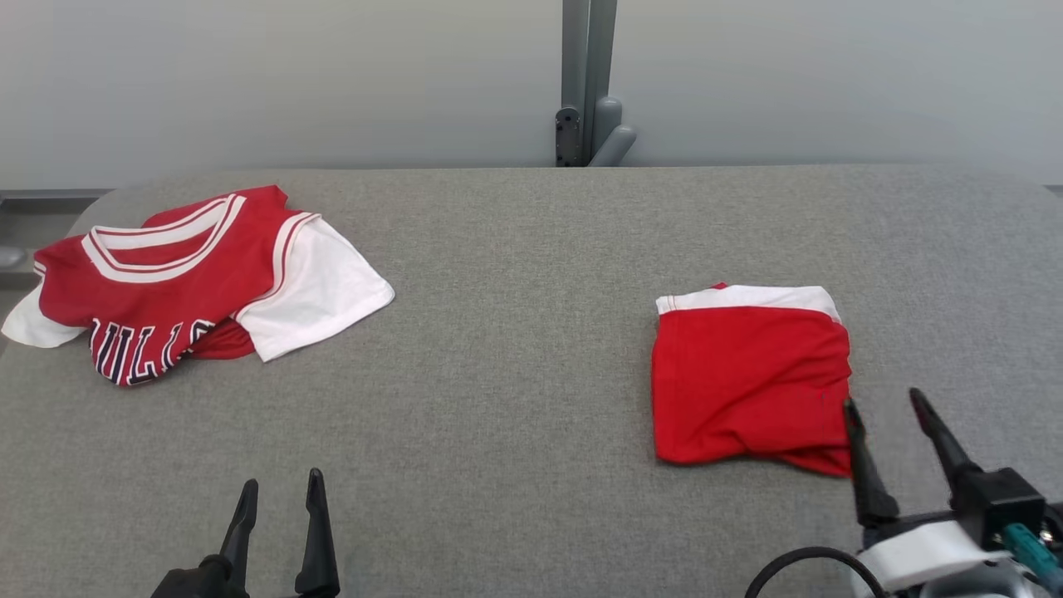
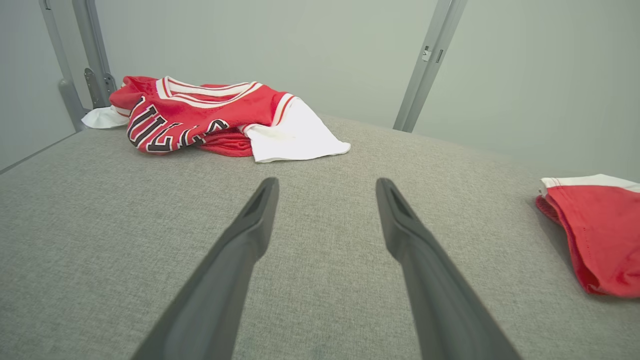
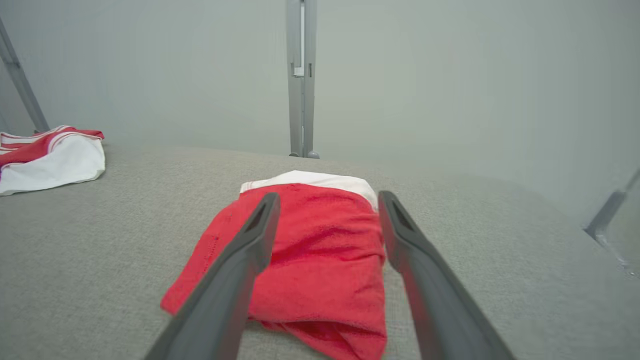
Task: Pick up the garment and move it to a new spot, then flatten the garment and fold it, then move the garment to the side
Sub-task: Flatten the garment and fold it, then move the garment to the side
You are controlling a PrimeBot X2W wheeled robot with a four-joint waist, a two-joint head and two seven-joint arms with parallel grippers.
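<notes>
Both tools stand with their fingers apart and nothing between them. The left tool (image 1: 282, 479) sits low at the near edge of the desk (image 1: 515, 374), over bare grey fabric. The right tool (image 1: 882, 400) hangs by the near right corner of the folded red garment (image 1: 747, 374). In the right wrist view its two fingers reach out along either side of that red pad, though I can't tell whether they brush the cloth.

The folded red garment lies on the right half of the desk as a squarish pad, with a white band along its far edge and loose layers showing at the near corner. It looks light, soft and limp, with no stiffness to hold its shape. I'd guess a pinch on the top layer alone would peel the fold open, so any hold should take all the layers at an edge.

Farther back at the left, well apart from it, a red and white jersey (image 1: 166, 282) lies rumpled, with its striped collar up and one white sleeve spread toward the middle. It looks just as floppy, perhaps slick. The shoulders or collar seem the best places to grip it so that it hangs open.

Behind the desk a grey post (image 1: 588, 83) stands against the pale wall.
</notes>
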